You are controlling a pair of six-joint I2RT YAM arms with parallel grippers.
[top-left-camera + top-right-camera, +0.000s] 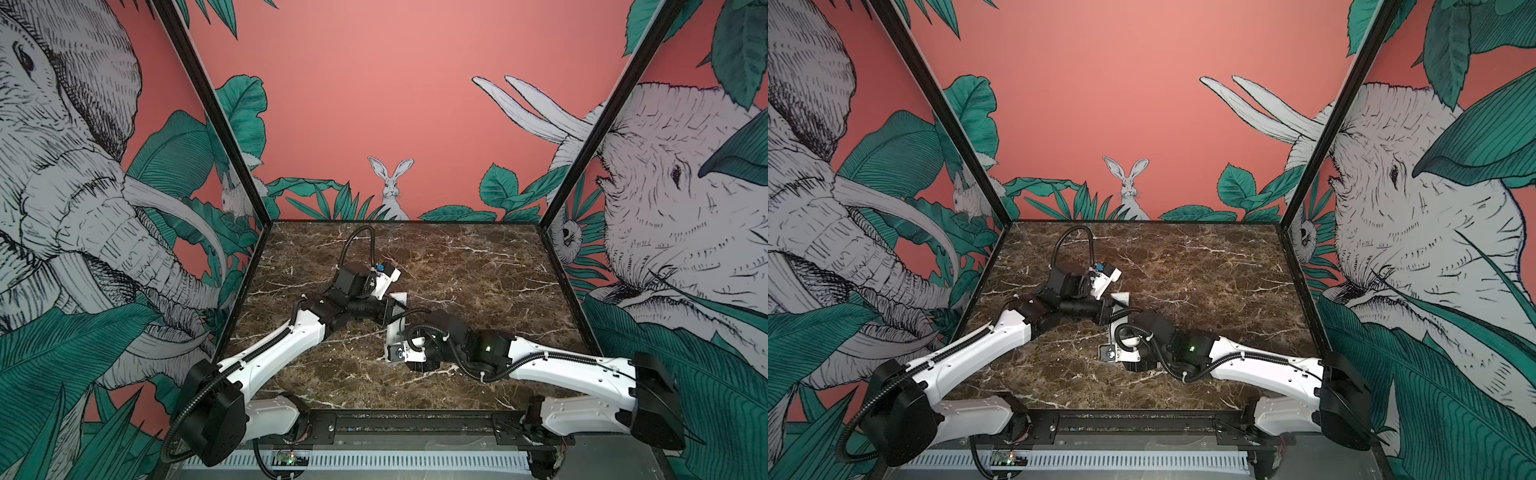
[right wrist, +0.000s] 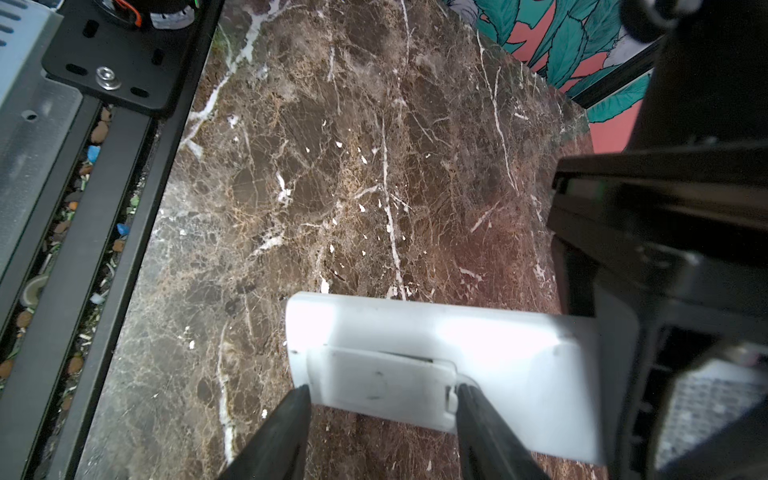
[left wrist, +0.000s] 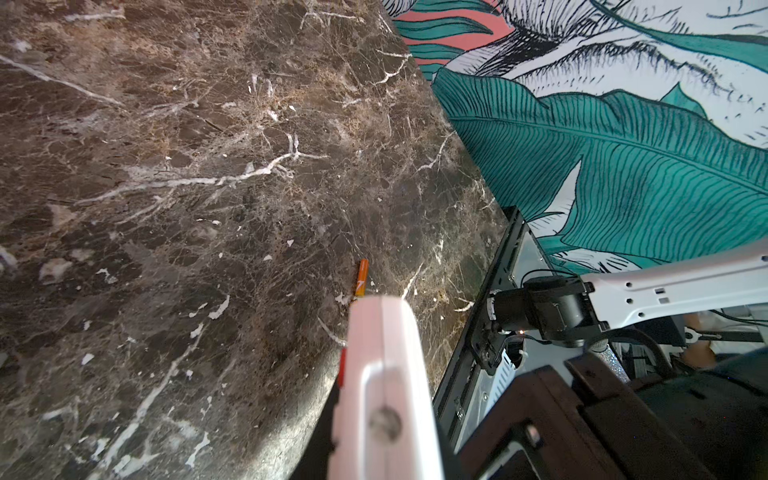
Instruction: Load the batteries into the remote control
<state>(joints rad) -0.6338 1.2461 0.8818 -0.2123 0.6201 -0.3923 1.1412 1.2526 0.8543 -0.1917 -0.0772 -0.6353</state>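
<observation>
**Remote (image 2: 498, 345) held with its back exposed for access to the battery bay.** The left gripper (image 1: 390, 311) is clamped on the end of the remote opposite the cover (image 2: 399, 372). It carries the remote clear of the table (image 2: 332, 166), with the plain white back turned towards the right gripper (image 2: 382, 392). In the left wrist view the remote (image 3: 386, 374) runs edge-on, and a red button (image 3: 340, 365) shows on the face turned away from the right gripper. This hold probably steadies the body and leaves the cover end free to be worked on.

The right gripper's fingers (image 2: 286, 432) stand apart, one at each short end of the cover, and clamp nothing. The finger beside the cover's latch appears to touch it. Whether the other finger touches the cover cannot be told. A thin dark seam along one long edge suggests the cover is not fully seated. The step in hand is therefore judged to be freeing or sliding the cover, with loading not yet begun.

One battery (image 3: 360, 277) lies flat on the table, seen just past the remote's cover end and apart from both grippers. It should be within easy reach once the bay is open. The second battery shows in no view. In both top views the two wrists crowd over the remote and hide most of it.
</observation>
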